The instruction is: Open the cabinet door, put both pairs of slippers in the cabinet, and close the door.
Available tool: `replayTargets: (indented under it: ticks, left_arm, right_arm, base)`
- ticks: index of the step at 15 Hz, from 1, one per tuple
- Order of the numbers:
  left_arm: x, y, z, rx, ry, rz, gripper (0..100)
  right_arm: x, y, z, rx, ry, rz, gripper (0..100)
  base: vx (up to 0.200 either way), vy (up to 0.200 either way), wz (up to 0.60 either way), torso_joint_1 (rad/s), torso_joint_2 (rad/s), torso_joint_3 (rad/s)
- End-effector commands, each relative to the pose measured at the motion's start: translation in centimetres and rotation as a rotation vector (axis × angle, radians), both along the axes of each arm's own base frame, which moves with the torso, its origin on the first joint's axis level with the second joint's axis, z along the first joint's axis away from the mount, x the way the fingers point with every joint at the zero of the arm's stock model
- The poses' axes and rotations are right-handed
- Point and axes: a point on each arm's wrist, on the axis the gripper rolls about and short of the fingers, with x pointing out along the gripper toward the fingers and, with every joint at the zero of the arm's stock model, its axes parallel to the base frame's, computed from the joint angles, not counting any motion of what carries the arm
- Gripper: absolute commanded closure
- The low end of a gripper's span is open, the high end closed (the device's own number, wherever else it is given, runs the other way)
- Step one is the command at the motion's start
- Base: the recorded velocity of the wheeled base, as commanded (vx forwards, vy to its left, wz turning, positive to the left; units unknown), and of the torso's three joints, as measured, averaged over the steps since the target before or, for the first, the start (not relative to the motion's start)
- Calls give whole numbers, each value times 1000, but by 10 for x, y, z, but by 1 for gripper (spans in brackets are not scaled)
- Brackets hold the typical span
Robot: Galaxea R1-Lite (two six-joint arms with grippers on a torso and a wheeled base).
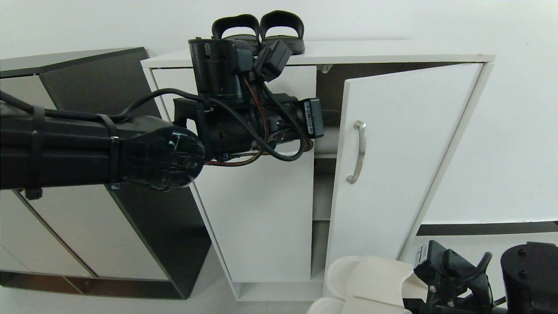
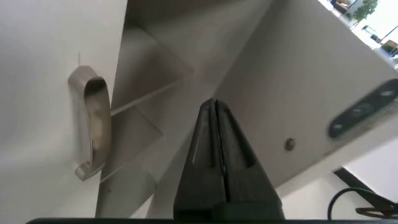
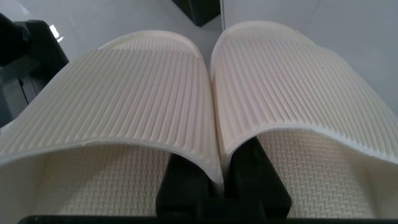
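The white cabinet (image 1: 261, 209) stands ahead with its right door (image 1: 392, 165) swung partly open, metal handle (image 1: 358, 151) facing me. A black pair of slippers (image 1: 258, 29) rests on the cabinet top. My left gripper (image 2: 216, 124) is shut and empty, its tip poking into the gap by the open door's inner edge, near the shelves (image 2: 149, 93). The left door's handle (image 2: 93, 127) shows beside it. Low at the front right, my right gripper (image 3: 221, 180) is shut on the straps of the white pair of slippers (image 3: 205, 93), (image 1: 370, 279), held side by side.
A dark brown and beige cabinet (image 1: 100, 218) stands to the left, close to the white one. A white wall with a dark baseboard (image 1: 488, 227) runs behind on the right. Pale floor lies in front.
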Motion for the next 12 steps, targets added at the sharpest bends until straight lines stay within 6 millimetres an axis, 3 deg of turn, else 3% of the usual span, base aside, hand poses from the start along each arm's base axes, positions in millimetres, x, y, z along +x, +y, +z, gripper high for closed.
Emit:
replayTargets:
  ticks: [1,2,5,7,11,12]
  left_arm:
    - [-1,-6,-6,9,12,-13,100]
    - [-1,-6,-6,10,13,-13,100]
    - [-42,-21,-6,25,12,-111,100]
    - [-59,-32,-7,7,-7,-163,100]
    - [-57,-25,-9,-23,-40,-86,100]
    - [-58,-17,-7,-37,-53,-42,100]
  right_arm:
    - [-2,1,-5,-17,14,9,100]
    - [-2,1,-5,-18,13,7,100]
    - [-2,3,-6,-21,16,16,100]
    - [-4,4,-6,-20,15,27,100]
    - [0,8,0,2,-5,0,100]
    - [4,11,3,1,-21,-41,100]
  base:
    - [-200,0,0,-2,2,7]
    - [-200,0,0,-2,-7,7]
    - [-200,0,0,4,2,2]
    - [-200,0,0,-2,-2,7]
    - [-200,0,0,1,1,4]
    - [0,0,0,0,0,0]
